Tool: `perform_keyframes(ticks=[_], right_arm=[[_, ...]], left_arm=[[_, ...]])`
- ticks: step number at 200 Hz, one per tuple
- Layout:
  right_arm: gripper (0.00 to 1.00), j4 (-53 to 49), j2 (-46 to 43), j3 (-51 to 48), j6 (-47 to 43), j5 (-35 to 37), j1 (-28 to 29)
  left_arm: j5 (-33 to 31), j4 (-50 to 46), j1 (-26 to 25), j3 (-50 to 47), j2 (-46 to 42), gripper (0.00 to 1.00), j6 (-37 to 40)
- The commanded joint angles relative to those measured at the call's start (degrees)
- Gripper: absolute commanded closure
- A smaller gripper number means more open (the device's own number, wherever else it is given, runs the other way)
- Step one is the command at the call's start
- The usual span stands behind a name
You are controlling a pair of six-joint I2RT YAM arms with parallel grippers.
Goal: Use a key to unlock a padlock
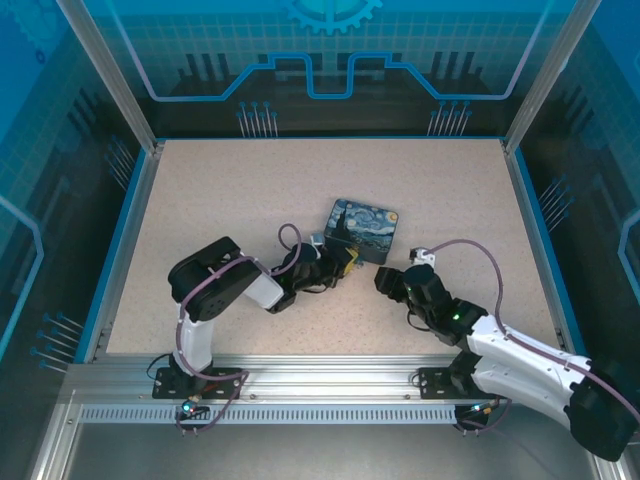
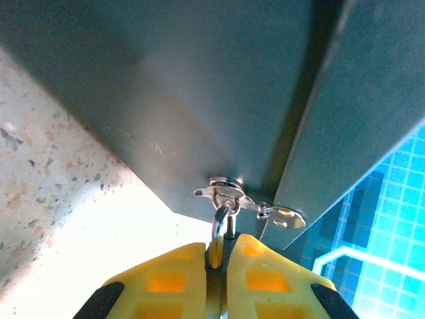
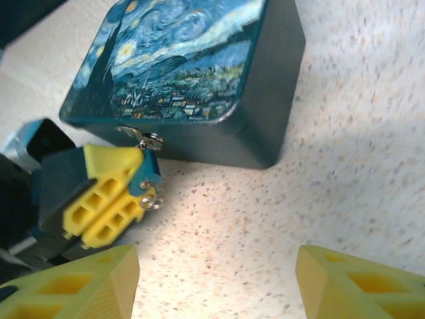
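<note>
Plainly, the padlock (image 2: 222, 219) at 7 o'clock of the tin (image 3: 192, 80) is clamped by the left gripper (image 2: 219, 244); the right gripper (image 3: 217, 259), at 5 o'clock, is spread apart.

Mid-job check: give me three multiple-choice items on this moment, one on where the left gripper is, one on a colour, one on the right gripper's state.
1. Where is the left gripper?
A) at the latch of the tin
B) on top of the lid
C) at the table's far edge

2. What colour are its fingers?
A) red
B) yellow
C) white

3. How is the right gripper?
A) shut on the tin
B) shut on a key
C) open, holding nothing

Answers:
1 A, it pinches the padlock right at the latch.
2 B, both wrist views show them yellow.
3 C, its jaws stand wide apart over bare table.
</note>
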Motion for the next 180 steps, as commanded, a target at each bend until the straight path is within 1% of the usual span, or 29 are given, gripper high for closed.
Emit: perform_keyframes(ticks=[1,28,53,63,78,103,124,152,180], right_arm=[[0.37,-4.94,0.14,5.02,-23.19,3.6,0.76],[0.35,-0.02,3.5,8.04,-42.95,10.13,6.98],[0.32,4.01,9.01,11.22,-58.41,16.52,12.23],[0.3,5.92,11.12,11.88,-63.82,17.91,13.39],[0.25,7.98,13.76,12.6,-70.53,18.13,14.43],[0.23,9.09,16.77,13.39,-74.99,18.86,15.31],[0.23,11.42,20.69,13.31,-79.78,23.26,17.22],[0.24,12.35,25.81,14.86,-83.62,26.52,18.43],[0.27,13.78,28.2,16.19,-86.27,26.68,18.45]], left_arm=[[4.89,-0.3,1.47,-0.29,-2.97,1.0,-0.34],[7.69,-2.17,3.23,-0.55,-4.94,1.0,-0.3],[8.73,-4.66,4.33,-0.58,-7.18,1.0,0.55],[9.69,-5.07,4.9,-0.3,-7.45,1.0,0.6],[10.7,-4.96,5.58,-0.21,-7.63,1.0,0.05],[11.32,-4.81,5.99,-0.03,-7.75,1.0,-0.28],[11.24,-4.68,6.06,-0.03,-7.7,1.0,-0.54],[11.44,-3.78,6.05,0.06,-7.07,1.0,-1.35],[11.15,-3.03,5.97,-0.3,-6.81,1.0,-1.78]])
